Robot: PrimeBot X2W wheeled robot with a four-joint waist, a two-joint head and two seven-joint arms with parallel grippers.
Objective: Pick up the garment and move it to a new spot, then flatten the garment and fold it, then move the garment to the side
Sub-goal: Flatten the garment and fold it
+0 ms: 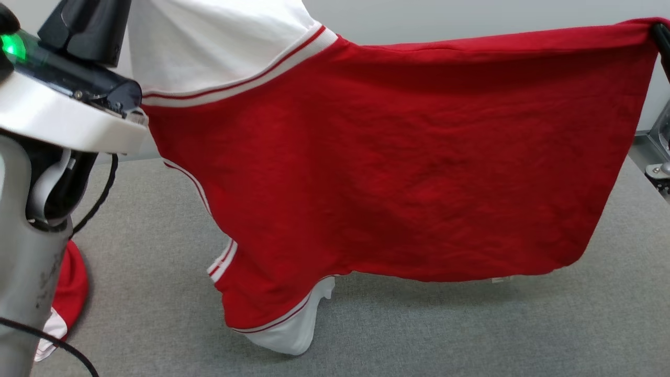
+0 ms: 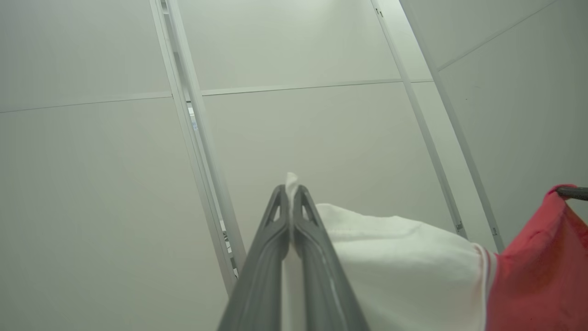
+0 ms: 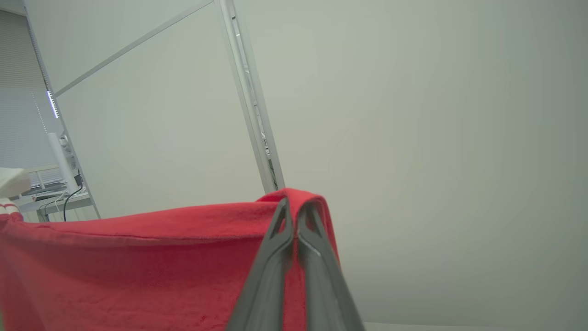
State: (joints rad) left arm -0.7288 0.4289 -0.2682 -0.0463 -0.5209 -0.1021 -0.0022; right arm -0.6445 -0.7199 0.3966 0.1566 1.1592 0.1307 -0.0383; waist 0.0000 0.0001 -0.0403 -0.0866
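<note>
Step in hand: judged to be the carry to a new spot, just ahead of the lay-down for flattening.
Garment [image 1: 398, 173]: red body, white sleeves, striped trim. It hangs as a sheet above the grey table [image 1: 146, 246], spanning left to right, and its top edge sags a little mid-span.
Left gripper [image 2: 289, 192]: fingers pressed together, pinching white cloth, with a small tuft poking past the tips.
Right gripper [image 3: 294, 208]: fingers pressed together, pinching a fold of the red top edge at the right corner.
Low points: a white sleeve [image 1: 290, 335] hangs below the red hem and appears to touch the table. Some red-and-white cloth [image 1: 70, 293] lies low at the near left behind the left forearm [image 1: 26, 262]; cannot tell if it belongs to the same garment.
Hang: the hem runs lower on the left. Likely cause is that the left holds sleeve cloth and the right holds body cloth.
Travel: move both arms together at matched height and spacing. Raise first so the sleeve clears the table, or it may drag and roll under.
Lay-down: land the hem first, then draw the top edge away so the body spreads flat.
Risk: the left pinch looks shallow, and a jerk could slip it.
</note>
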